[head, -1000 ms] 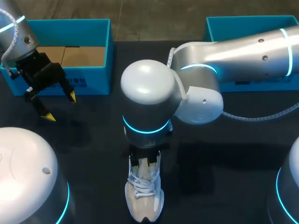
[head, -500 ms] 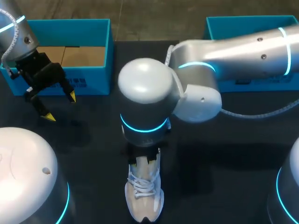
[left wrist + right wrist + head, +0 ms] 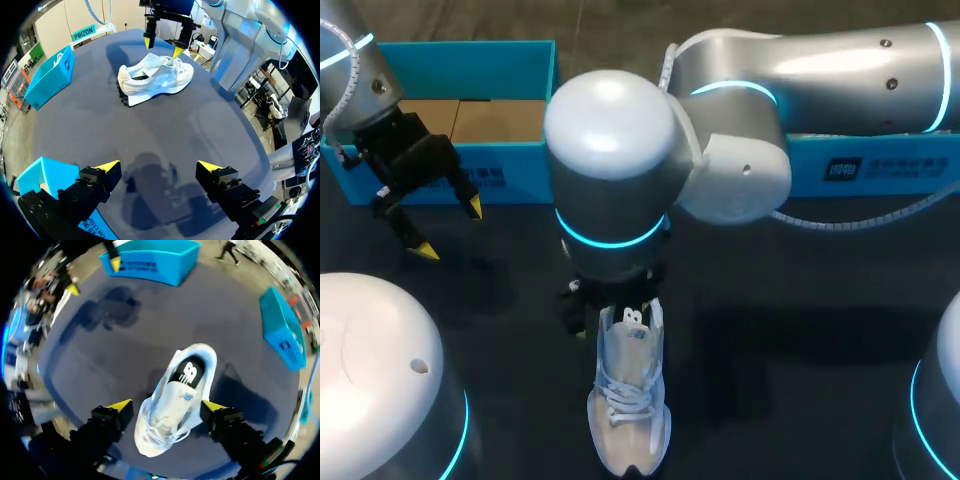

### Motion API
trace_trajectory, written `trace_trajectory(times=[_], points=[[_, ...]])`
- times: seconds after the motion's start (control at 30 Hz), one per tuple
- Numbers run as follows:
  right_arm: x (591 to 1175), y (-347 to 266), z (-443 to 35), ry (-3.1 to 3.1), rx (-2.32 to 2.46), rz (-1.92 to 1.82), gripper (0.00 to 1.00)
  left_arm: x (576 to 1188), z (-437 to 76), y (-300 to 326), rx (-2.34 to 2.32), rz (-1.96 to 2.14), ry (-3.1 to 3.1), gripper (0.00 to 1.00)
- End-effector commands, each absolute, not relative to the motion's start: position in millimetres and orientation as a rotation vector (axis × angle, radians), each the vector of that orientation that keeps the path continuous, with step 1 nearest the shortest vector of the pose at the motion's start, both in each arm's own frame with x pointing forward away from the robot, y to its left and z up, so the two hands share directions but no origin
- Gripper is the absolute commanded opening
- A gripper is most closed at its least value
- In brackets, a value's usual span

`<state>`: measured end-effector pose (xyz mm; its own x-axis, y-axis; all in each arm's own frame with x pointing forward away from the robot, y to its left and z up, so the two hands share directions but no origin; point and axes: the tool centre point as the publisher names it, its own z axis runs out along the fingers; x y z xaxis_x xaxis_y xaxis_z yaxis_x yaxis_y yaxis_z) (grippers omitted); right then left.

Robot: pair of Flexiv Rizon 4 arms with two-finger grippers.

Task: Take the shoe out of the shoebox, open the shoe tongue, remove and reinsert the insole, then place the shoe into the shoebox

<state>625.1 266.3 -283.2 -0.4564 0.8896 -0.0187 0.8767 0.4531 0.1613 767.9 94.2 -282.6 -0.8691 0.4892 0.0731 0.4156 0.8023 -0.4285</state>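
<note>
A white lace-up shoe (image 3: 628, 405) stands upright on the dark table near its front edge, toe toward the front. Its dark insole (image 3: 189, 372) shows through the mouth behind the raised tongue. My right gripper (image 3: 167, 405) hangs open just above the shoe, one yellow tip to each side of the laces and touching nothing; in the left wrist view the right gripper (image 3: 162, 46) is over the tongue. My left gripper (image 3: 448, 228) hangs open and empty at the left, in front of the blue shoebox (image 3: 505, 175).
A second blue box (image 3: 880, 170) lies at the back right, partly behind my right arm. Bare table stretches between the shoe and both boxes. My right arm's big joints cover the table's middle in the head view.
My right gripper has spread its fingers wide and risen off the shoe's tongue, and the arm has drawn back and up. The shoe and the left arm have stayed put.
</note>
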Motion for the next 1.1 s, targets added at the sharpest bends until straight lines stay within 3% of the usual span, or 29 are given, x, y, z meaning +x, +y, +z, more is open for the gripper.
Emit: trace_trajectory(times=[0.03,0.27,0.67,1.1], points=[[633.1,253.3,-278.2,3.014,0.685,0.254,1.00,767.9,-282.1,94.2,-0.712,0.602,-2.809,1.00],[645.2,236.3,-269.1,3.175,0.109,0.309,1.00,767.9,-282.1,94.2,-0.712,0.602,-2.809,1.00],[646.8,238.7,-270.5,3.159,0.079,0.299,1.00,767.9,-282.1,94.2,-0.712,0.602,-2.809,1.00],[689.0,238.8,-288.9,3.072,-0.196,0.176,1.00,767.9,-282.1,94.2,-0.712,0.602,-2.809,1.00]])
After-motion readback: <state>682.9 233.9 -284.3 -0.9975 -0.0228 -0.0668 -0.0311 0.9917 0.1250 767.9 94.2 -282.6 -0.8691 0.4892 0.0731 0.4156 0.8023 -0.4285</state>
